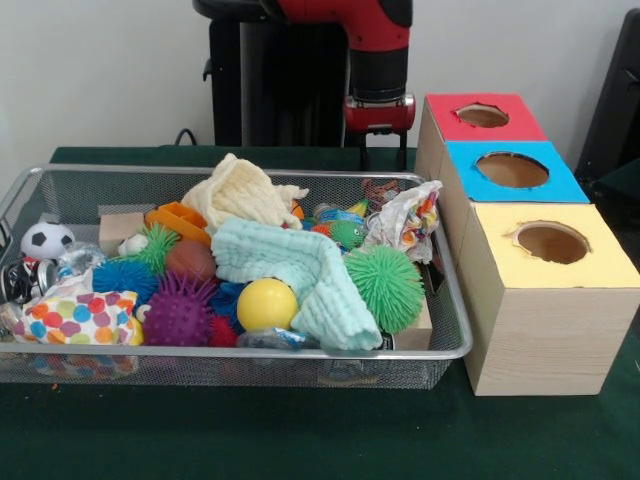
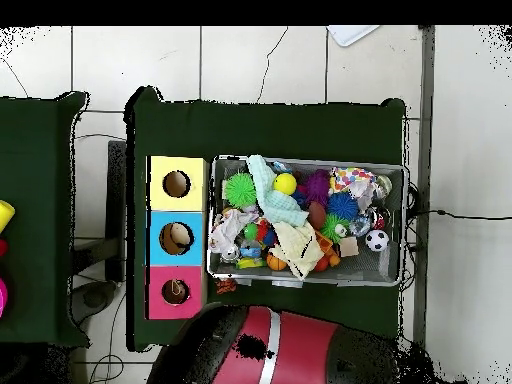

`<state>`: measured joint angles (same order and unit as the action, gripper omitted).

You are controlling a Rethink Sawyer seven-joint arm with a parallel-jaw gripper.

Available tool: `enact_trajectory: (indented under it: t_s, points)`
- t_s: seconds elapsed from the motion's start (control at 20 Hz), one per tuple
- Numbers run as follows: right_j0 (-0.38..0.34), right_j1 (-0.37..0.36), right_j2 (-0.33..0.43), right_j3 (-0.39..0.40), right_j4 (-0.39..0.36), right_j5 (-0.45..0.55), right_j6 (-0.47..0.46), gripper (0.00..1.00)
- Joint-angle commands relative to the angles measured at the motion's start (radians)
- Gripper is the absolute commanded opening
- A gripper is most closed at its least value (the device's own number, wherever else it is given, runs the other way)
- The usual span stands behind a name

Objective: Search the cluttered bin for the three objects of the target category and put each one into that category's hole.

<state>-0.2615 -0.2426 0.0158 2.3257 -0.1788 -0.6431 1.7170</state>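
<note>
The wire mesh bin [image 1: 250, 172] stands on the green table, full of mixed items; it also shows in the overhead view [image 2: 300, 282]. The red-ringed hole [image 1: 483, 115] tops the farthest of three wooden boxes to the bin's right, and shows in the overhead view [image 2: 176, 292]. My gripper [image 1: 381, 160] hangs under the red arm just behind the bin's far rim, left of the red box. It looks open and empty. In the overhead view the arm hides it.
In the bin lie a cream cloth [image 1: 243, 192], a mint cloth [image 1: 300, 270], a yellow ball [image 1: 266, 303], a green spiky ball [image 1: 385, 287], a purple spiky ball [image 1: 180, 312], a soccer ball [image 1: 46, 240] and a crumpled wrapper [image 1: 405, 220]. The blue hole [image 1: 512, 169] and yellow hole [image 1: 551, 242] stand nearer.
</note>
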Motion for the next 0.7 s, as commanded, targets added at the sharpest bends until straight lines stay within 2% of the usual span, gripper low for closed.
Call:
enact_trajectory:
  t_s: [0.05, 0.6, 0.7]
  points:
    - [0.019, 0.116, 0.011, -0.245, 0.079, -0.15, 0.237, 1.0]
    - [0.055, 0.107, -0.022, -0.237, 0.071, -0.276, 0.228, 1.0]
    - [0.054, 0.101, -0.023, -0.233, 0.067, -0.271, 0.225, 1.0]
